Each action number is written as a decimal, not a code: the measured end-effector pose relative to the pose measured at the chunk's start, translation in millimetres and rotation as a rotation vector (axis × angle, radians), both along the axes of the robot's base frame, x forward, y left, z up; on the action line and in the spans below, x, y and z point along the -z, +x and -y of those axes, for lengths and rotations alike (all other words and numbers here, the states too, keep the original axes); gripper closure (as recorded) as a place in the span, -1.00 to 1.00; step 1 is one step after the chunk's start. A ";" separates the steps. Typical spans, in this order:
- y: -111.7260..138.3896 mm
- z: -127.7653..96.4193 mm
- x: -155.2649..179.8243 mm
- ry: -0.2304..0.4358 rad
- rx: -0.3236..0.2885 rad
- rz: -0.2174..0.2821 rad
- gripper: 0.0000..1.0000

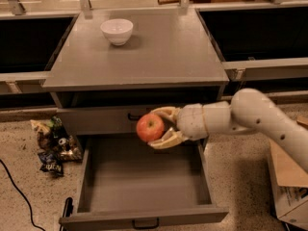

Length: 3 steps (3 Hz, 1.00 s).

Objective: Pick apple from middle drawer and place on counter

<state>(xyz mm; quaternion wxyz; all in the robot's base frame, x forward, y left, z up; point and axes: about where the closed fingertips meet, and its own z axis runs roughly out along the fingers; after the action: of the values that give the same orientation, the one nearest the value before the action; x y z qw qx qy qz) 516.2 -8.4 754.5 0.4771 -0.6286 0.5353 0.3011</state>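
My gripper point(157, 127) is shut on the red apple point(149, 127) and holds it in the air above the back of the open middle drawer point(144, 182), in front of the closed drawer front above it. The drawer's grey floor is bare and its small black handle point(146, 223) shows at the front edge. The grey counter point(159, 52) lies above and behind the apple. My white arm reaches in from the right.
A white bowl point(117, 31) stands at the counter's back left. A pile of snack packets point(53, 143) lies on the speckled floor left of the drawers. A cardboard box point(288, 177) sits at the right. A black cable point(19, 191) runs over the floor at lower left.
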 end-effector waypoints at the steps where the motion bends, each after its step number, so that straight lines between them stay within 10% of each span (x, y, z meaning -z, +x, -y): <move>1: 18.0 23.1 -51.8 -0.079 0.028 0.018 1.00; 3: 28.7 34.5 -70.2 -0.069 0.057 0.027 1.00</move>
<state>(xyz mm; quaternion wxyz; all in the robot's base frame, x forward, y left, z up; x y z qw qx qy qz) 544.9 -43.0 824.7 0.4708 -0.6333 0.5564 0.2603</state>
